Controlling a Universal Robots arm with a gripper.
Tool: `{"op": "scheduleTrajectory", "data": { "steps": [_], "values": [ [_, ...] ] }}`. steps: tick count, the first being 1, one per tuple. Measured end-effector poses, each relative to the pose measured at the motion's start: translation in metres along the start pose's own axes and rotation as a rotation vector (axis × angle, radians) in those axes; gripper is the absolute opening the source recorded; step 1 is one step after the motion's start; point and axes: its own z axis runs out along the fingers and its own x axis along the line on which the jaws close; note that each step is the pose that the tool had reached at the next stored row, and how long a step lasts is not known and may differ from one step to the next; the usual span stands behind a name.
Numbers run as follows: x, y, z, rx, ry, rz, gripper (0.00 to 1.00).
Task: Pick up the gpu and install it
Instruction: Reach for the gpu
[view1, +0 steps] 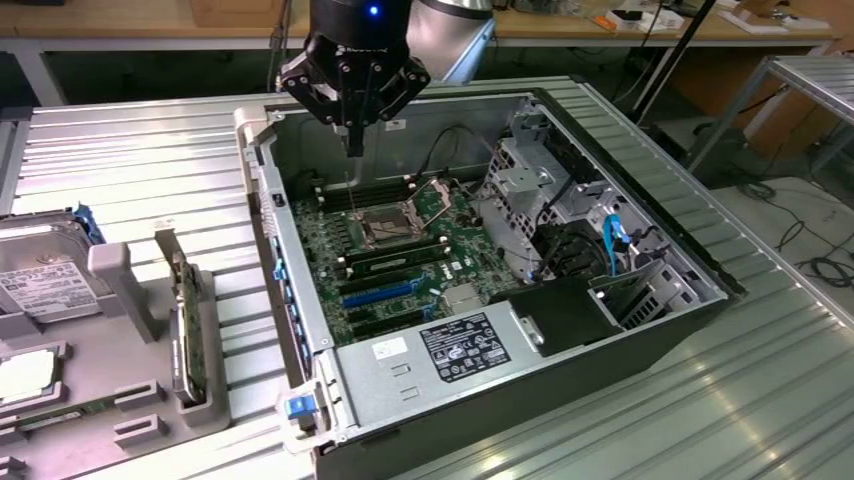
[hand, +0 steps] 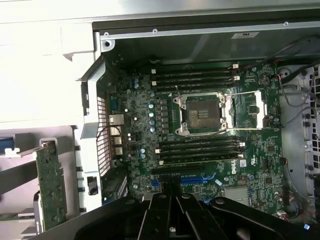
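The gpu (view1: 184, 325) stands on edge in a slot of the grey holder (view1: 127, 350) on the exterior view's left, outside the computer case; its green board with a metal bracket end also shows in the wrist view as the gpu (hand: 51, 189). My gripper (view1: 355, 148) hangs above the far end of the open case, over the motherboard (view1: 387, 250), well away from the gpu. Its fingers are shut together with nothing between them. In the wrist view the gripper (hand: 169, 212) points down over the motherboard.
The open case (view1: 627, 160) lies on its side on a ribbed metal table. Inside are a CPU socket (hand: 202, 112), memory slots, a drive cage (view1: 534, 180), cables and a labelled power supply (view1: 461, 345). A hard drive (view1: 40, 285) sits in the holder at far left.
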Motion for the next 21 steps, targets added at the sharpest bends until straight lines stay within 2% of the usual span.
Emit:
{"op": "scheduleTrajectory", "data": {
  "steps": [7, 21],
  "values": [
    [0.006, -0.0005, -0.0002, 0.0000, 0.0000, 0.001, 0.11],
    [0.025, -0.0020, -0.0007, 0.0001, -0.0001, 0.004, 0.11]
  ]
}}
